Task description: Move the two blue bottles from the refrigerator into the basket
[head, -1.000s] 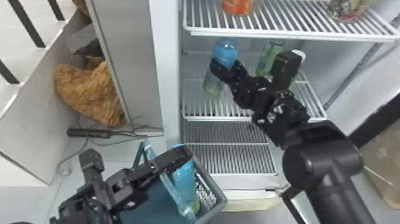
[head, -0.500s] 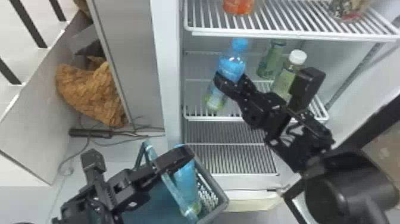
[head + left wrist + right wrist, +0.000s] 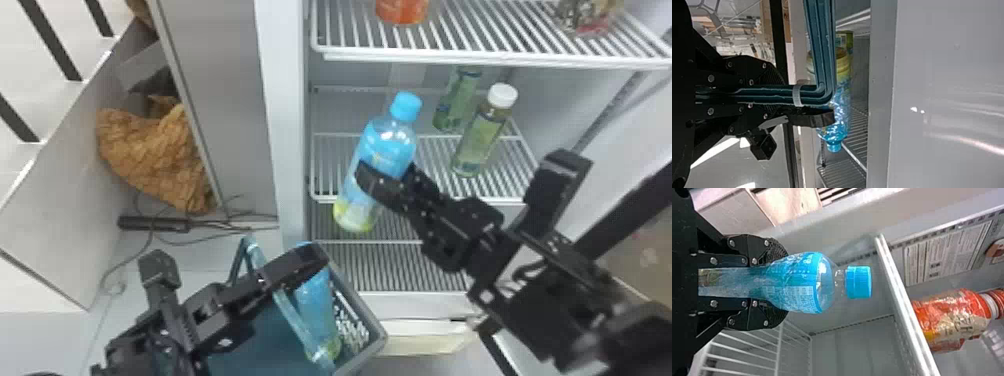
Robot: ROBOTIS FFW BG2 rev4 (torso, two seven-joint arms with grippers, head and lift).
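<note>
In the head view my right gripper [image 3: 390,176] is shut on a blue bottle [image 3: 385,145], tilted with its cap up, before the refrigerator's middle shelf. The right wrist view has this bottle [image 3: 797,282] between the fingers of my right gripper [image 3: 775,282]. Another blue bottle [image 3: 320,312] stands in the basket [image 3: 370,345], partly behind the handle. My left gripper [image 3: 295,267] is shut on the basket handle [image 3: 292,312]. In the left wrist view, my left gripper [image 3: 805,105] has the handle [image 3: 822,47] in its grip; beyond is a blue bottle [image 3: 842,105], which one I cannot tell.
Two greenish bottles [image 3: 480,142] stand on the refrigerator's middle shelf [image 3: 450,199]. An orange bottle [image 3: 402,11] and a patterned item [image 3: 590,17] are on the upper shelf [image 3: 450,57]. Left of the refrigerator's side wall [image 3: 282,125] lie a brown bundle [image 3: 150,150] and cables.
My right gripper has drawn the blue bottle forward and slightly down, away from the middle shelf, and its arm has shifted right and down. My left gripper and the basket have hardly moved.
</note>
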